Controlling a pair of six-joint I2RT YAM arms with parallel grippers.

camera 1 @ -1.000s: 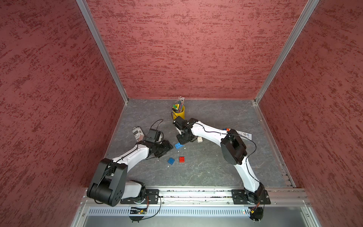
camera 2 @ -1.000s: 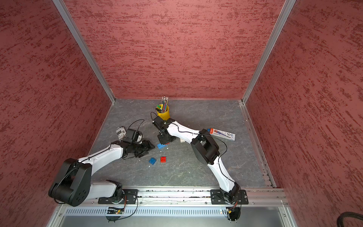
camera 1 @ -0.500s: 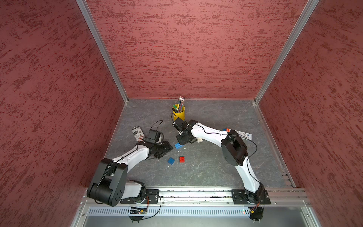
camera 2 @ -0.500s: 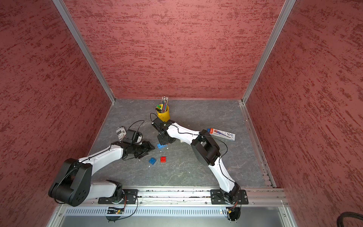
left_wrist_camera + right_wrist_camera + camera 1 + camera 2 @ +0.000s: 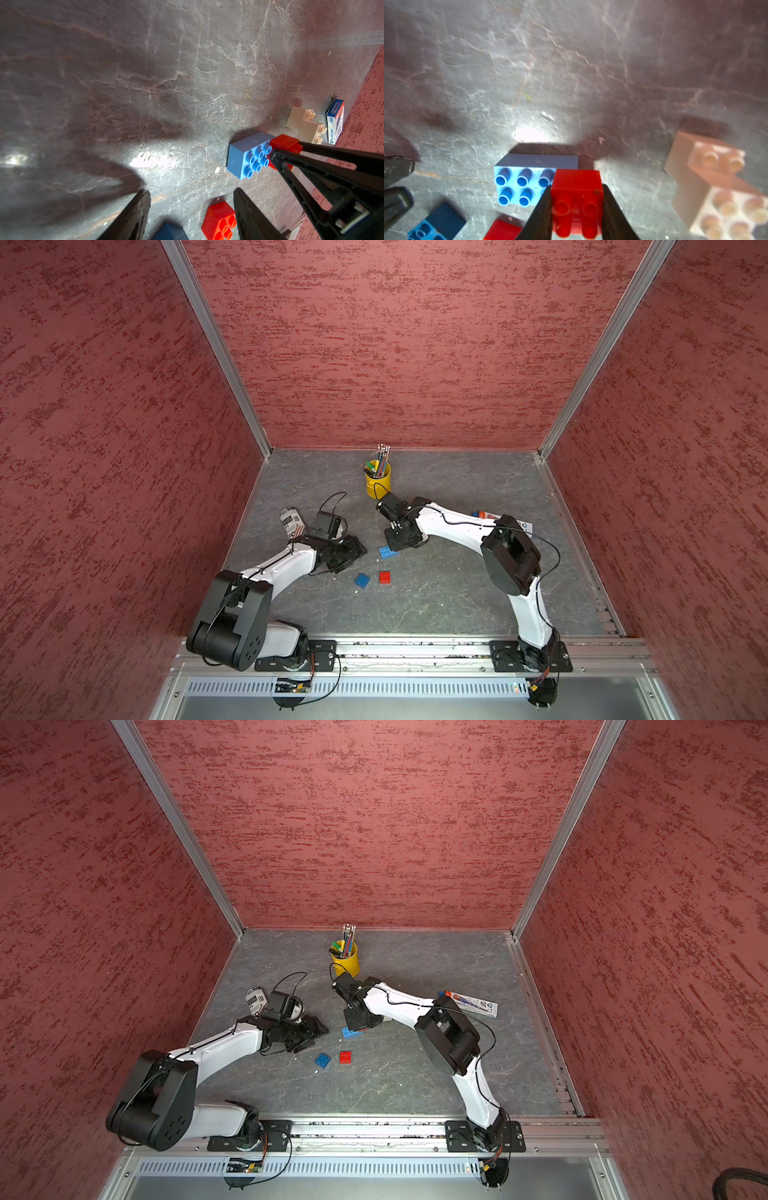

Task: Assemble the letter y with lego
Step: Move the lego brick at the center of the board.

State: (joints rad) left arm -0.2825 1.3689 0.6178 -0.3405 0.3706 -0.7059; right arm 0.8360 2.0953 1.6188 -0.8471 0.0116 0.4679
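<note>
Your right gripper [image 5: 576, 193] is clenched on the held red brick [image 5: 577, 180], a finger flat on each side. That brick overlaps one end of the long blue brick [image 5: 525, 182], covering its last studs; whether it is pressed home you cannot tell. The loose red brick [image 5: 385, 577] and the square blue brick [image 5: 362, 580] lie side by side near the long blue brick, toward the robot's base. Two white bricks [image 5: 303, 122], joined in a step, lie beyond its red-capped end. All are glossy studded plastic on a grey, veined surface [image 5: 436, 593]. Your left gripper [image 5: 191, 192] is released, its fingers spread over bare surface just beside the loose red brick. The right arm arches over with its wrist bent down; the left arm's elbow is raised high, its forearm sloping down to the gripper.
</note>
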